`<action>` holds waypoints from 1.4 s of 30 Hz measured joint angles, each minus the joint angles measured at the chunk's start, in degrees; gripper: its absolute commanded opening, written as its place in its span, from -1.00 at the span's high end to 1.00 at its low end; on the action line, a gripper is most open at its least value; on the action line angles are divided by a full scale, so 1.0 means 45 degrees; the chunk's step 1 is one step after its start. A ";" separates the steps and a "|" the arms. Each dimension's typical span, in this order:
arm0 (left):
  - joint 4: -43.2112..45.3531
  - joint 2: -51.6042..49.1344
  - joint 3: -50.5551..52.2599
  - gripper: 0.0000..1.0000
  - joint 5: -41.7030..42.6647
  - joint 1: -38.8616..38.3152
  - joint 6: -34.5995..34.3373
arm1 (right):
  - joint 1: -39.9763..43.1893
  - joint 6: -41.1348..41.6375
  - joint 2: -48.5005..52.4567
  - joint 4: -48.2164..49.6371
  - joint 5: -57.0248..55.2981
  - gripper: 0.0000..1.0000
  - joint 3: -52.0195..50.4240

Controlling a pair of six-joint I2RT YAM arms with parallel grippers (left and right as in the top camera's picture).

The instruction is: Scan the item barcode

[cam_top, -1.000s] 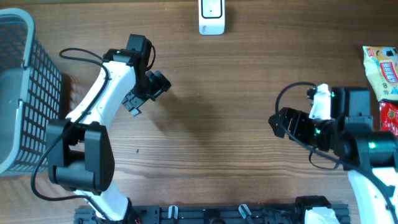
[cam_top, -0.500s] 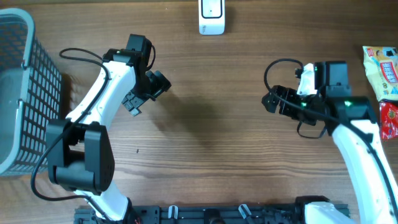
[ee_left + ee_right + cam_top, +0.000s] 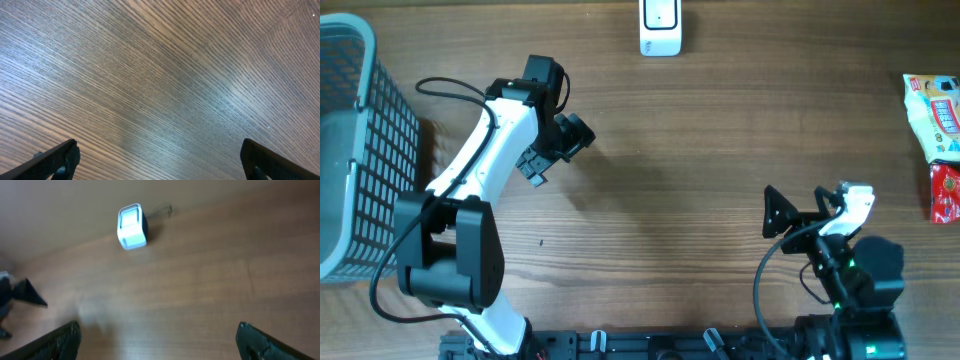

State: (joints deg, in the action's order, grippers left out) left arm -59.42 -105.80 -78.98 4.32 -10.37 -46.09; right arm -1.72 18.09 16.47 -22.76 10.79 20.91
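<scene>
wood-grain table (image 3: 680,180) carries few items, all near its edges. a white scanner (image 3: 660,27) stands at the far edge, middle, and shows again in the right wrist view (image 3: 132,226) as a small white box with a pale face. two snack packets lie at the right edge: a yellow and white packet (image 3: 937,115) above and a red packet (image 3: 945,192) just below it, both partly cut off by the frame, so no barcode can be read. a grey wire basket (image 3: 355,140) sits at the left edge. the left gripper (image 3: 552,150) hangs over bare table left of centre, well apart from the scanner and the packets; its wrist view shows only wood grain between two dark fingertips (image 3: 57,159) set wide apart, nothing between them. the right gripper (image 3: 782,215) is raised at the near right, close to its base, pointing toward the table's middle; its wrist view shows both fingertips (image 3: 60,339) at the frame's lower corners, spread wide, holding nothing. neither gripper touches a packet; the right one is the nearer to them but clearly apart.
</scene>
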 measured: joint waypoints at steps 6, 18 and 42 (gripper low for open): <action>0.0010 0.0000 0.0000 -1.00 0.0000 0.0000 0.0000 | 0.0000 -0.0083 -0.1341 0.3104 -0.0126 -0.99 -0.2195; 0.0010 0.0000 0.0000 -1.00 0.0000 0.0000 0.0000 | 0.0005 -0.0092 -0.3400 0.5192 -0.0277 -1.00 -0.4527; 0.0005 0.0000 0.0000 -1.00 0.0000 0.0000 0.0000 | 0.0432 -0.3866 -0.3405 0.5066 -0.1161 -0.99 -0.4537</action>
State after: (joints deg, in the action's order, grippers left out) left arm -59.40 -105.80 -78.98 4.32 -10.37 -46.09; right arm 0.23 0.69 1.15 0.03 5.56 0.49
